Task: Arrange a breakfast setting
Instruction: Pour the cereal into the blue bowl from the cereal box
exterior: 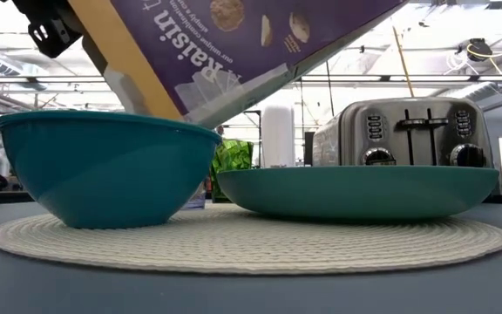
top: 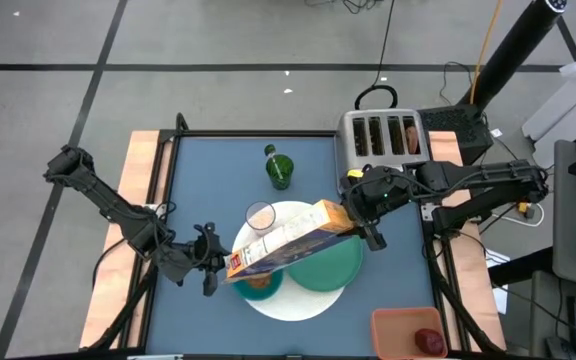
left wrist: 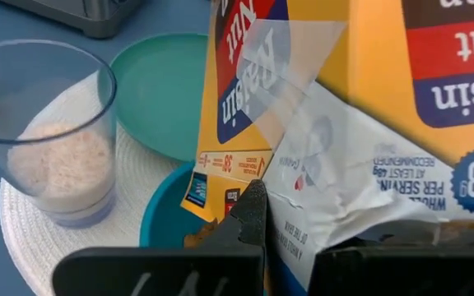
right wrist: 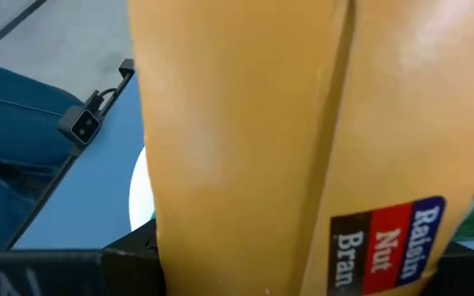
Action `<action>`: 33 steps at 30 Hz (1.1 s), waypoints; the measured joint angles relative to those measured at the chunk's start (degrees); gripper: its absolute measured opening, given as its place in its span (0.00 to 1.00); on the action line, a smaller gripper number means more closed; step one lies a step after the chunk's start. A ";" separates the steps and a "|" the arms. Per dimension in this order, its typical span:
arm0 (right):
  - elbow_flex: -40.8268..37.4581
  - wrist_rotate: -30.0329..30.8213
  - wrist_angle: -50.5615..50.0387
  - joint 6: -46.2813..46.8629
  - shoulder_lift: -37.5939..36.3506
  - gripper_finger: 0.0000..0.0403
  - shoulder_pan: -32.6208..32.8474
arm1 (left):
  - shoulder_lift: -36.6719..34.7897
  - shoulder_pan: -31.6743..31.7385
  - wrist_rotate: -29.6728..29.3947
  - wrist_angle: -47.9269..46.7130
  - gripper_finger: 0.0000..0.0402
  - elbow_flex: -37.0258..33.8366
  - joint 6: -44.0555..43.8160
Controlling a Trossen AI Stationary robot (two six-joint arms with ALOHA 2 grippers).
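**Cereal box tipped over the bowl, held from the toaster side**

The blue bench (top: 208, 170) carried the whole setting, with a big white round mat (top: 303, 300) lying near its front middle. The purple cereal box (top: 290, 240) hung above the mat, tilted steeply, its open end low over the teal bowl (top: 264, 284) and its raised end toward the silver toaster (top: 383, 137). In the low view the box slanted down from upper right to the bowl's rim, its inner bag showing at the mouth.

The right gripper (top: 360, 222) was clamped on the box's raised end, its fingers spread about half wide around the carton; its wrist view was filled by the box's orange side. The left gripper (top: 208, 262) sat just beside the bowl at the mat's left edge, its fingers closed together, holding nothing that could be made out, with the box's lower end close in front of it.

The green plate (top: 330, 266) rested on the mat to the right of the bowl, partly under the box. The orange-pink tray (top: 408, 333) lay at the bench's front right corner with a dark-red fruit (top: 429, 341) in it. The green cup (top: 279, 171) stood behind the mat, well apart from it. The small clear glass (top: 260, 216) stood on the mat's rear edge, holding a pale filling at its bottom.
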 joint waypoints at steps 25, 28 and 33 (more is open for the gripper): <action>1.55 -0.06 3.34 -3.67 -0.33 0.52 0.00 | -0.07 -0.66 -0.27 -1.95 0.00 0.09 -0.94; 0.44 -0.32 4.25 -1.77 0.13 0.52 0.02 | -0.04 -0.70 0.34 -2.64 0.00 0.05 -1.07; -0.21 -0.26 6.14 -3.24 0.15 0.52 0.02 | -0.33 -0.70 0.51 -3.34 0.00 -0.04 -1.34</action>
